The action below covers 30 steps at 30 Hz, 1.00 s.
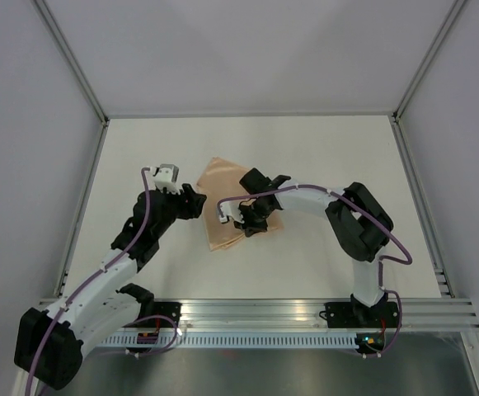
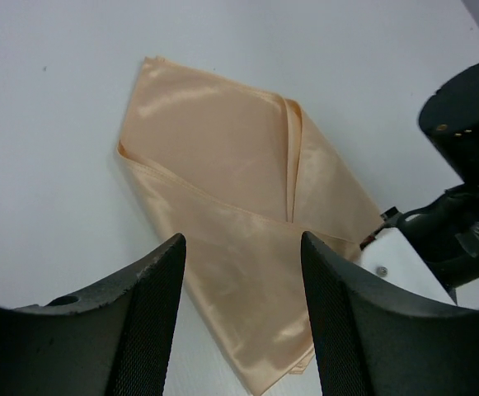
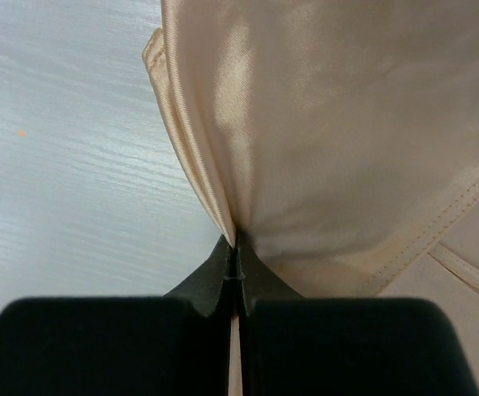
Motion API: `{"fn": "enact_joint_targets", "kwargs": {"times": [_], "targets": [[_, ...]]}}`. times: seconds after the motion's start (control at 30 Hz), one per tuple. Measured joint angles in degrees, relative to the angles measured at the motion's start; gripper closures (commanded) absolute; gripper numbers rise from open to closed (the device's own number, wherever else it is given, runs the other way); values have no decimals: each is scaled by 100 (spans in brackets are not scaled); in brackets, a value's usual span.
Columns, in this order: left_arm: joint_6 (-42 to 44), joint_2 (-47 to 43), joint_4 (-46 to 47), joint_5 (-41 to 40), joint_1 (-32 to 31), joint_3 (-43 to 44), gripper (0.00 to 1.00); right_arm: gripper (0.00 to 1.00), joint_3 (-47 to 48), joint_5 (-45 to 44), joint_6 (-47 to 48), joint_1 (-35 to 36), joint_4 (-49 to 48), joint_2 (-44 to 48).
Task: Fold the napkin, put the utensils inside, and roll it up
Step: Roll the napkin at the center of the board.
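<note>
The light orange-tan napkin lies folded on the white table, in the middle of the top view. My right gripper is shut on a fold of the napkin, and a strip of cloth runs down between its jaws. In the top view the right gripper sits over the napkin's right side. My left gripper stands open well above the napkin, with nothing between its fingers. It hovers at the napkin's left edge. The right arm's wrist shows at the right of the left wrist view. The utensils are out of view.
White enclosure walls with metal posts bound the table at the back and on both sides. An aluminium rail carrying both arm bases runs along the near edge.
</note>
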State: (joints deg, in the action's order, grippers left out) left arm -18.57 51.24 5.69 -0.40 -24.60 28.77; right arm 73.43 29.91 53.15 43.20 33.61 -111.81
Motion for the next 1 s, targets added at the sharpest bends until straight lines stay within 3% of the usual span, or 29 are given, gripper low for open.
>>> {"fn": "enact_joint_targets", "kwargs": {"times": [0.47,0.67,1.0], "targets": [[820,-1381,739,-824,-1211,-560,30,99,1239,664,-4,-271,1421,-876],[1060,-1991,905,-1014,-1335,-691,31,99,1392,776,-26,-299,1644,-1001],[2004,-1231,1099,-767,-2221,-691,31,100,1908,1025,-57,-409,2223,-1397]]}}
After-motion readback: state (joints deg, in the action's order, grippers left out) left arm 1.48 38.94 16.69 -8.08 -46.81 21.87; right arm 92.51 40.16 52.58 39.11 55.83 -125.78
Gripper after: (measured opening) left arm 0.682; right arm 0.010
